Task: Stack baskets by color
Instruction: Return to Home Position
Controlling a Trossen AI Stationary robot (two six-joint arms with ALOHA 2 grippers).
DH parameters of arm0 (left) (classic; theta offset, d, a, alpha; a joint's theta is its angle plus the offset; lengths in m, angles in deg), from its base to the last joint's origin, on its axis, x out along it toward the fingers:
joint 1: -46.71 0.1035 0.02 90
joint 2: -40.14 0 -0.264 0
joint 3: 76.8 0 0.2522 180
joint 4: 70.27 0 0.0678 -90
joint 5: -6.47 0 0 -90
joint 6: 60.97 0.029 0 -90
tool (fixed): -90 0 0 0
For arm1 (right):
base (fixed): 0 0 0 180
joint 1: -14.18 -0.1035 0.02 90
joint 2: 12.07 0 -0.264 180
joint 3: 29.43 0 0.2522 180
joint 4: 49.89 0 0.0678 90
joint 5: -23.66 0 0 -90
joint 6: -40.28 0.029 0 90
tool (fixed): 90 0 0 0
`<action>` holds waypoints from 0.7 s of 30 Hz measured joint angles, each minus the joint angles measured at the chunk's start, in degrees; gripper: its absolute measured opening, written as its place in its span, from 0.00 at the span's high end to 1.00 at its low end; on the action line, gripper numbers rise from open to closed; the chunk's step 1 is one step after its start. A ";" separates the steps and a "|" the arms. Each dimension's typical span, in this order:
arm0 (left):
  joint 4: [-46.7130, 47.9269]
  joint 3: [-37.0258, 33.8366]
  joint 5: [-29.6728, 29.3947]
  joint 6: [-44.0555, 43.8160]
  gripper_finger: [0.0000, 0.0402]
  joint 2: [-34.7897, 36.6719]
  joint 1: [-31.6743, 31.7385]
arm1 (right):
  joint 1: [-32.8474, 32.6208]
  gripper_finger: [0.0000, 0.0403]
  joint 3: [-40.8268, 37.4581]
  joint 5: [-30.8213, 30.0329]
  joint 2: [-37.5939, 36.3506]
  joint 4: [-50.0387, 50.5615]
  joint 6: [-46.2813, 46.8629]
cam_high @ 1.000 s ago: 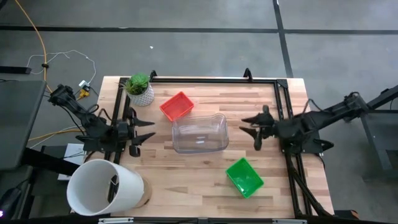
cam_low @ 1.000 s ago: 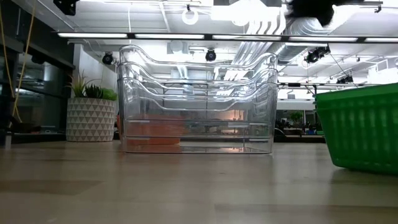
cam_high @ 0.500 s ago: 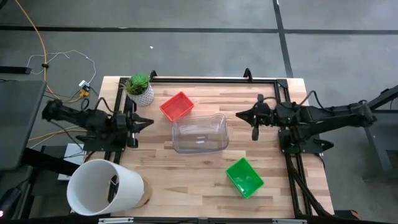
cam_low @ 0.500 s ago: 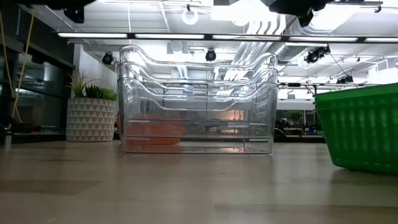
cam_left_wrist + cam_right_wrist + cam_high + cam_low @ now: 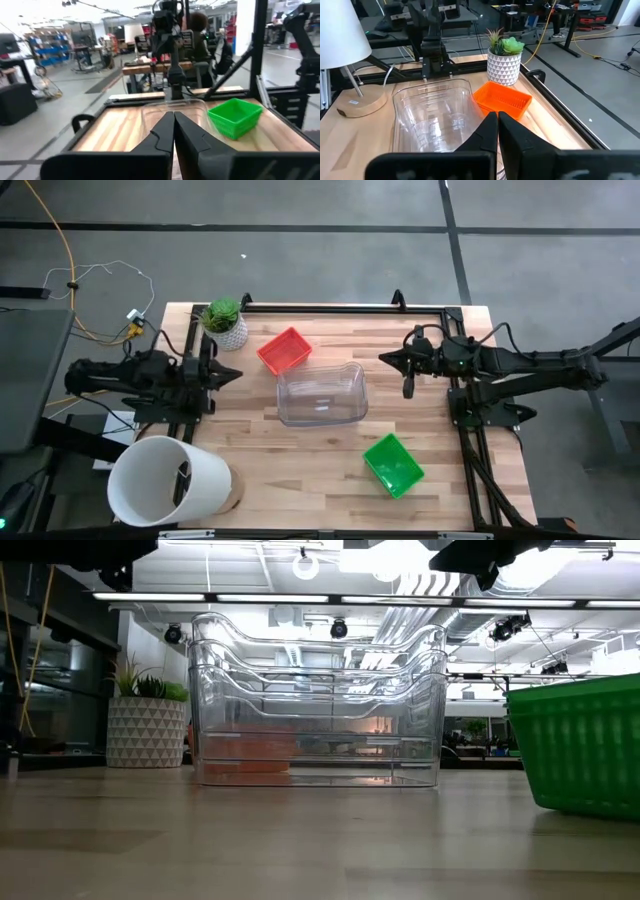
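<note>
Green rectangular mesh-sided plastic basket (image 5: 392, 465) lies nearest on the wooden table (image 5: 300, 470), on the right arm's side; the low view shows only its side wall. Behind it, mid-table, stand the nested clear transparent plastic bins (image 5: 321, 393), whose stacked rims only the low view separates. Farther back, just beside them, lies the red mesh-sided plastic basket (image 5: 284, 350). Left gripper (image 5: 230, 374) and right gripper (image 5: 386, 360) hover at opposite table edges; the wrist views show each with fingers pressed together, holding nothing.
</note>
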 joint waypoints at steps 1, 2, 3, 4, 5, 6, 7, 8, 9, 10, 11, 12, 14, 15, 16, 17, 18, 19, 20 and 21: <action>-0.54 -0.78 0.44 -0.59 1.00 0.16 0.15 | 0.03 1.00 0.00 0.02 0.02 0.00 0.13; -1.87 -2.19 0.67 -0.99 1.00 0.50 0.20 | 0.03 1.00 0.00 0.02 0.03 0.00 0.22; -3.47 -3.93 0.73 -1.07 1.00 0.90 0.19 | 0.03 1.00 0.00 0.04 0.03 0.00 0.29; -5.72 -5.76 0.73 -1.10 1.00 1.31 0.19 | 0.03 1.00 0.00 0.05 0.03 0.00 0.38; -8.10 -7.64 0.77 -1.35 1.00 1.71 0.19 | 0.03 1.00 0.00 0.08 0.03 0.00 0.44; -10.23 -9.45 0.85 -1.49 1.00 2.15 0.19 | 0.03 1.00 0.00 0.22 0.03 0.00 0.93; -12.09 -11.28 0.93 -1.52 1.00 2.73 0.19 | 0.03 1.00 0.00 0.33 0.03 0.00 1.53; -12.96 -12.71 1.09 -1.53 1.00 3.40 0.19 | 0.03 1.00 0.00 0.44 0.03 0.08 1.96; -13.29 -13.96 1.12 -1.84 1.00 4.18 0.19 | 0.03 1.00 0.00 0.64 0.03 0.29 1.97; -13.38 -15.22 1.11 -2.06 1.00 5.04 0.19 | 0.03 1.00 0.00 0.93 0.03 0.51 2.01; -13.22 -16.42 1.08 -2.58 1.00 6.02 0.19 | 0.03 1.00 0.00 1.01 0.03 0.66 2.09; -12.54 -17.47 1.02 -3.29 1.00 7.08 0.19 | 0.03 1.00 0.00 1.03 0.03 0.79 2.13; -11.70 -19.85 0.86 -4.80 1.00 9.52 0.19 | 0.19 1.00 0.00 1.03 0.02 0.81 2.13; -10.33 -20.62 1.09 -5.64 1.00 10.81 0.19 | 0.42 1.00 0.00 1.05 0.01 0.79 2.19; -10.02 -20.32 2.59 -6.39 1.00 11.24 0.26 | 0.53 1.00 0.00 1.03 0.01 0.81 2.75; -10.40 -20.35 3.99 -6.30 1.00 11.46 0.25 | 0.58 1.00 0.00 1.03 0.01 0.84 3.17; -10.11 -20.35 4.55 -6.22 1.00 11.83 0.23 | 0.60 1.00 0.00 1.01 0.01 0.89 3.54; -9.94 -20.37 4.71 -6.26 1.00 11.73 0.20 | 0.58 1.00 0.00 1.01 0.01 1.16 3.60; -9.73 -20.45 4.67 -6.18 1.00 11.69 0.21 | 0.58 1.00 0.00 1.01 0.01 1.44 3.65; -9.64 -20.46 4.76 -5.89 1.00 11.63 0.23 | 0.58 1.00 0.00 1.02 0.01 1.44 4.17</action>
